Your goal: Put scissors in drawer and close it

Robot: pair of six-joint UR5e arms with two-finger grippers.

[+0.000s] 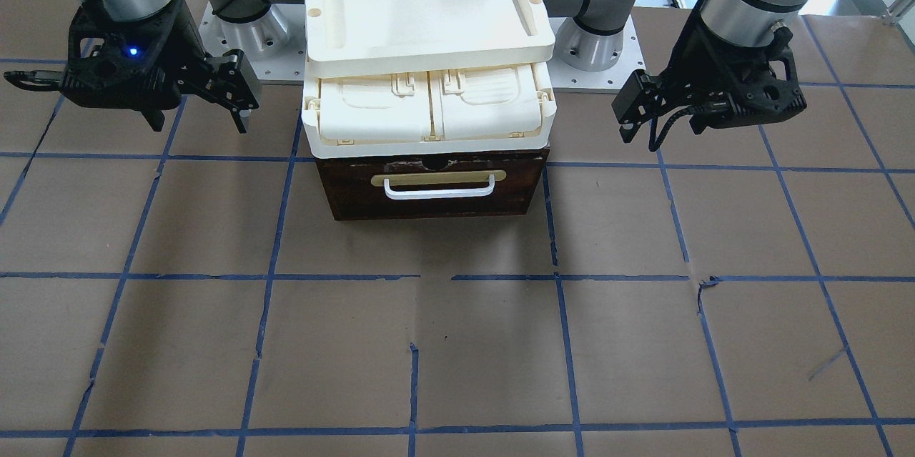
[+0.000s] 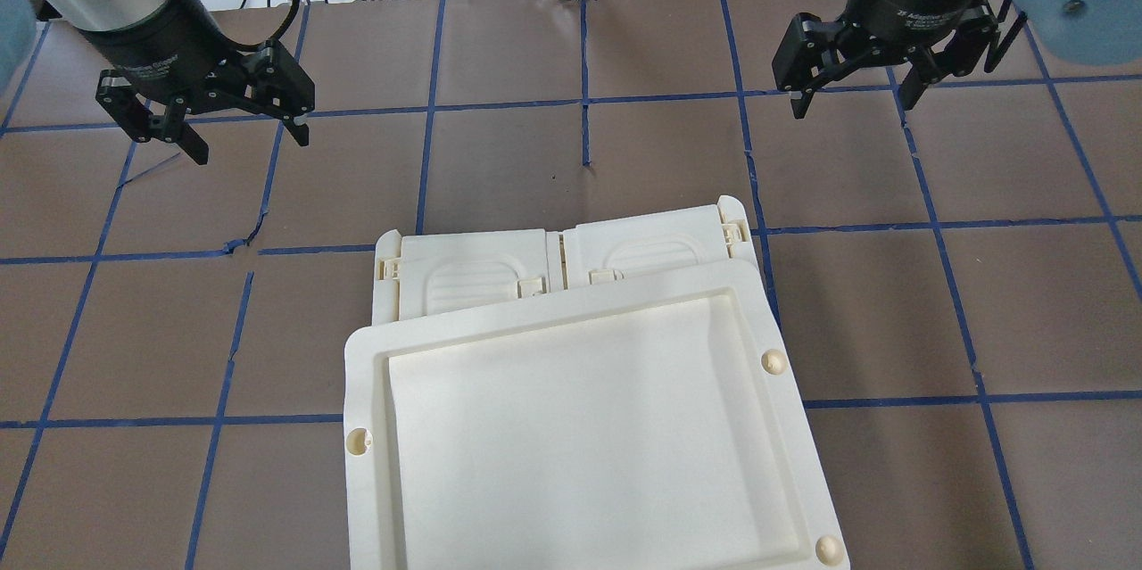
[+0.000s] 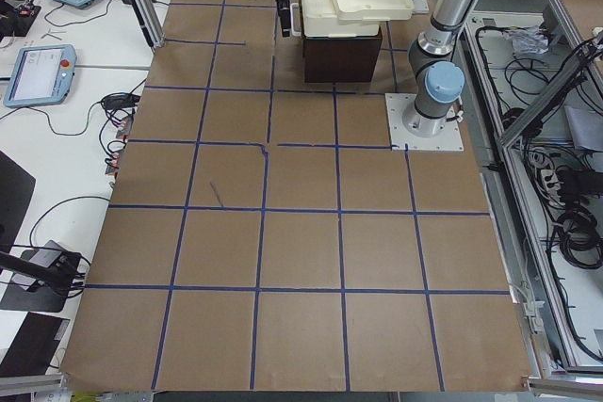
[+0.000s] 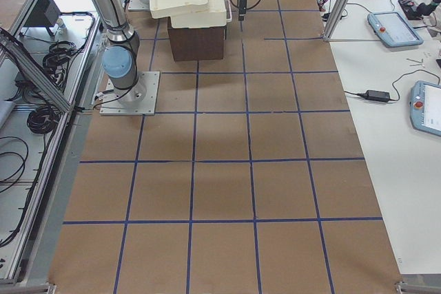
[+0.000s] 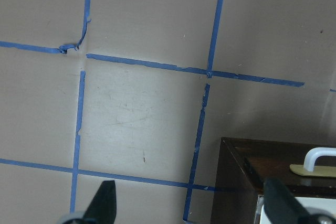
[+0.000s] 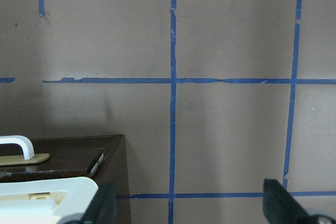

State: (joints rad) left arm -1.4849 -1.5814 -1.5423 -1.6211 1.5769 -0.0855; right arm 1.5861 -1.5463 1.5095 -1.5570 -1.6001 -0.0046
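The brown tabletop [image 1: 457, 342], gridded with blue tape [image 1: 557, 314], is lying bare across its whole operator side, leaving wide open room in front of the drawer. Two cream trays [image 1: 429, 60] are sitting stacked and skewed on the dark box by the robot's base, overhanging its top edge. Under them the drawer [image 1: 350, 196] is sitting shut, its chipped front and white handle [image 1: 439, 191] facing the open side. Its inside is hidden, and the scissors are showing in no view. The left pincer [image 2: 250, 146] and right pincer [image 2: 852, 106] are hanging above the tabletop on either side of the stack, well apart from it. Both have their fingers spread wide and are gripping nothing. The wrist views are cutting off all but the box's corners.
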